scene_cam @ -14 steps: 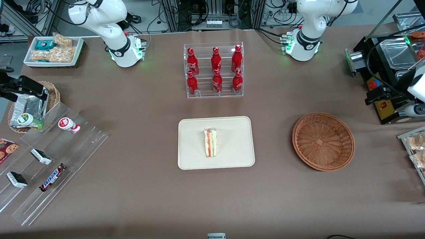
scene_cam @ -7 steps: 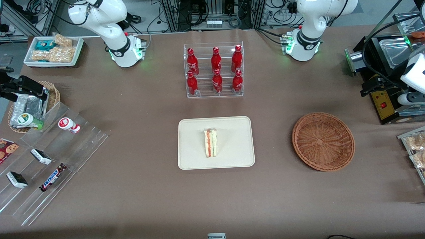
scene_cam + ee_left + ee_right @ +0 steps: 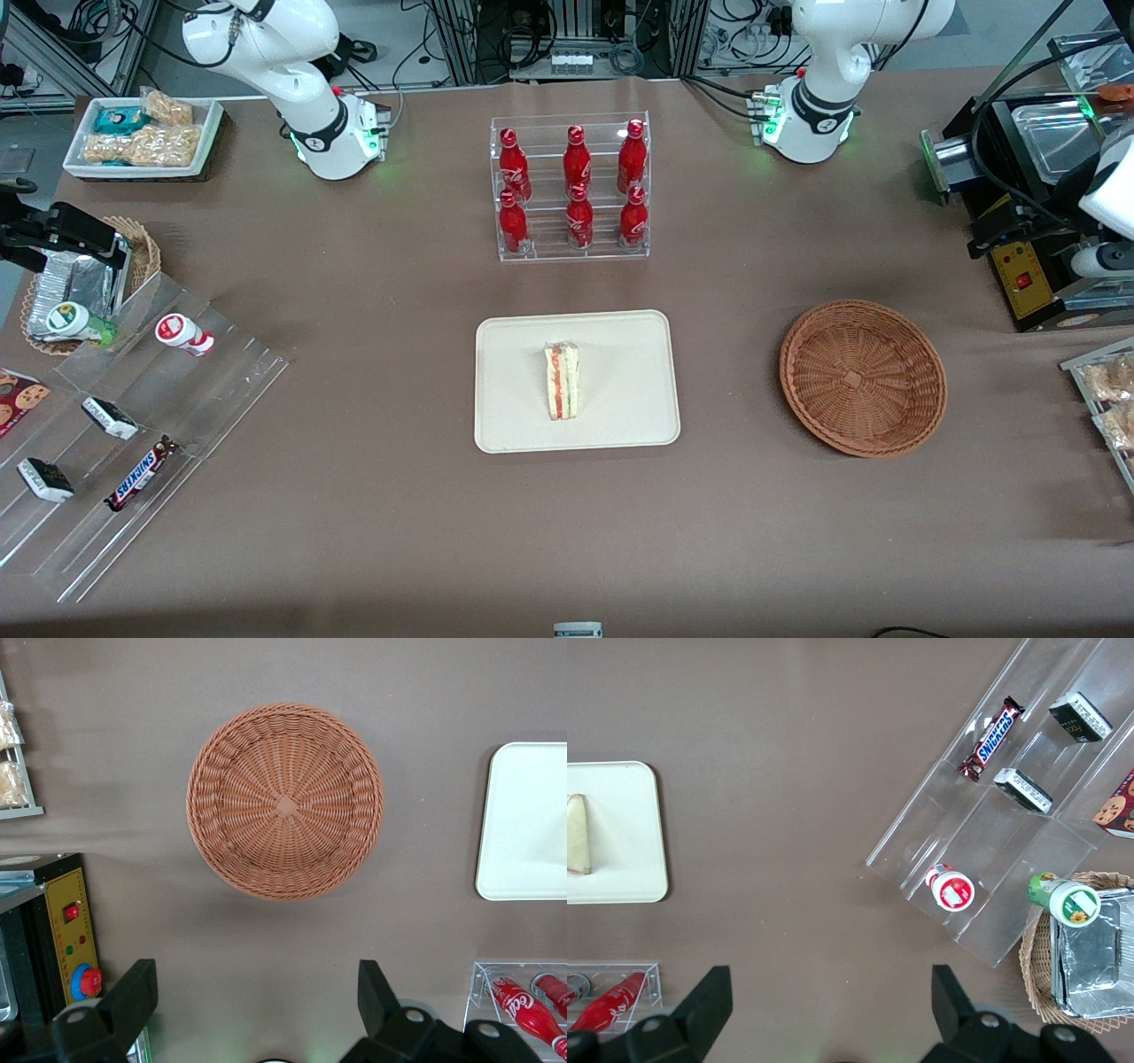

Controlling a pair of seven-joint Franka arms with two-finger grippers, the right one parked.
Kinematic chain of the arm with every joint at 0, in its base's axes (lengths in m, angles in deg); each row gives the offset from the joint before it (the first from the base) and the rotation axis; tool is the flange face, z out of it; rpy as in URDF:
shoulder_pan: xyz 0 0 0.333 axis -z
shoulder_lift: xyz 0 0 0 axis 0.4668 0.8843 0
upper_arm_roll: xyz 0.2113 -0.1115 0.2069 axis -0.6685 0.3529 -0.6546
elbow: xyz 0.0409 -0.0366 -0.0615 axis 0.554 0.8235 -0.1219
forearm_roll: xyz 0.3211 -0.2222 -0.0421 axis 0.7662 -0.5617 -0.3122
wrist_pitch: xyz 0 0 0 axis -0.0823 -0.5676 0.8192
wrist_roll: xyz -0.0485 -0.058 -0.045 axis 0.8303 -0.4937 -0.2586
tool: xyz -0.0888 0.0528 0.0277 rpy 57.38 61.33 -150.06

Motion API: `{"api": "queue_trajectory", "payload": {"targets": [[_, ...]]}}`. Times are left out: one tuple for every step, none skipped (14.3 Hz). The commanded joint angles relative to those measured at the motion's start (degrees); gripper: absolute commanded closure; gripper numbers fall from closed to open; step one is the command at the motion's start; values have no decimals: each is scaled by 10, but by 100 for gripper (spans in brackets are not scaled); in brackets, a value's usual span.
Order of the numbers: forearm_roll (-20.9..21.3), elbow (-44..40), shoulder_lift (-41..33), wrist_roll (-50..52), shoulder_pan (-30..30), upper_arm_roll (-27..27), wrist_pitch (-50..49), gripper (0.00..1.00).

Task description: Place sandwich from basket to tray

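Sandwich [image 3: 562, 381]: lies on the tray [image 3: 620, 416], near its centre.
Tray: on the desk [image 3: 399, 514], nearer the front camera than the bottle rack [image 3: 570, 188].
Basket [image 3: 284, 812]: holds nothing, toward the working arm's end.
Tool [image 3: 257, 1010]: fingers spread apart, gripping nothing, raised above the desk beside the basket.

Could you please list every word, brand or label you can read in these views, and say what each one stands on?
"SNICKERS": on the candy bar lying on the clear stepped display.
White script on the red bottles in the clear rack: too small to read.
Labels on the small dark packs and the capped cups: unreadable.
The sandwich, tray and basket carry no text.
The tool hangs open above the table beside the basket.
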Motion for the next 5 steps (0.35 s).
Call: {"api": "queue_trajectory", "payload": {"targets": [[8,-16,8,3,-1,-1,-16,0],[9,-16,9,3,-1,-2,-15,0],[9,-16,9,3,-1,-2,-15,0],[9,-15,9,4,-1,-1,-15,0],[9,-14,9,4,-1,-1,-15,0]]}}
